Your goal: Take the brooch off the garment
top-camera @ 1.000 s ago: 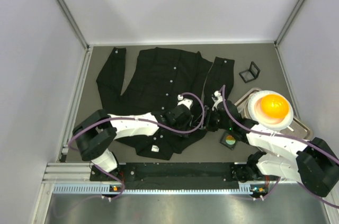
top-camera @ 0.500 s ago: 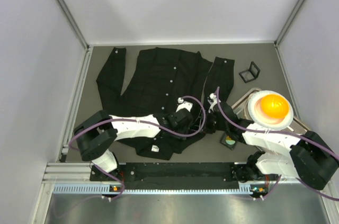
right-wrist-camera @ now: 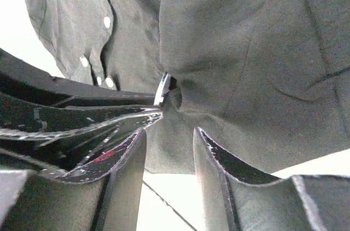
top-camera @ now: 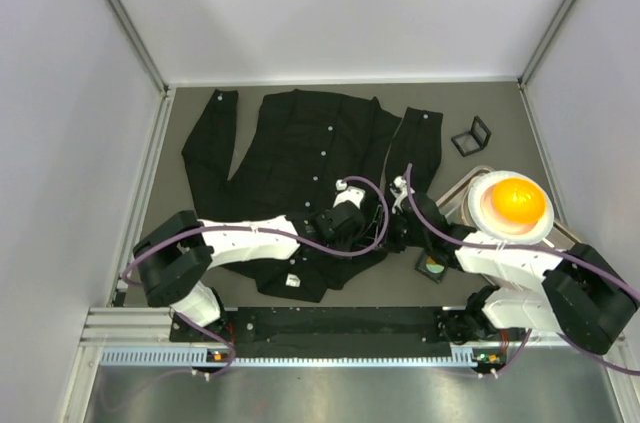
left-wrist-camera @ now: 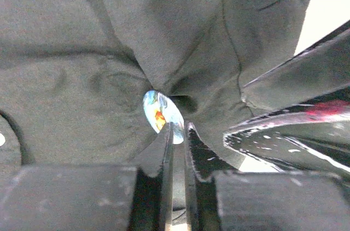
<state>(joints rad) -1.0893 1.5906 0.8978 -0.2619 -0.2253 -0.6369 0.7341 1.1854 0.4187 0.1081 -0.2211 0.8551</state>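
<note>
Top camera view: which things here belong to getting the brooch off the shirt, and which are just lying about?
Part of the job:
- black shirt
- brooch
- left gripper, closed at the brooch's edge
- right gripper, open beside it

Just lying about:
- white dish with an orange dome
- open black box
- small black box holding a coloured disc

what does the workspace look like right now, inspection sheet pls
surface: dark mat, largely under the shirt
job's things: shirt spread out, puckered around the brooch pinned in it
clutter: open black box; tray holding an orange-topped bowl; black square with coloured disc
grippers: left gripper pinched on the brooch's edge; right gripper open, straddling a fabric fold
cables: purple cables looping along both arms
surroundings: pale walls; rail at near edge
</note>
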